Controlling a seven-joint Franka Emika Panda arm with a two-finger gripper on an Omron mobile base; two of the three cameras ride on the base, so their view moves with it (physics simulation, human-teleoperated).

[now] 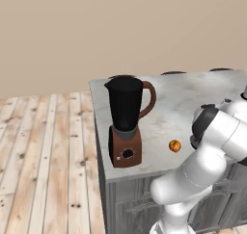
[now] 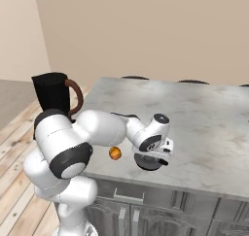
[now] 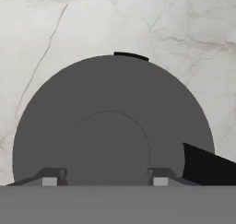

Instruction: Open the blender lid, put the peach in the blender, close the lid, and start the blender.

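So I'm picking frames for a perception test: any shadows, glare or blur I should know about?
Left base view: flat, even light, no glare, the peach small and soft-edged. Right base view: the dark shape beneath the claw on the counter is the blender lid, not a shadow. Hand view: the blender lid is a featureless grey disc with a black wedge at lower right.
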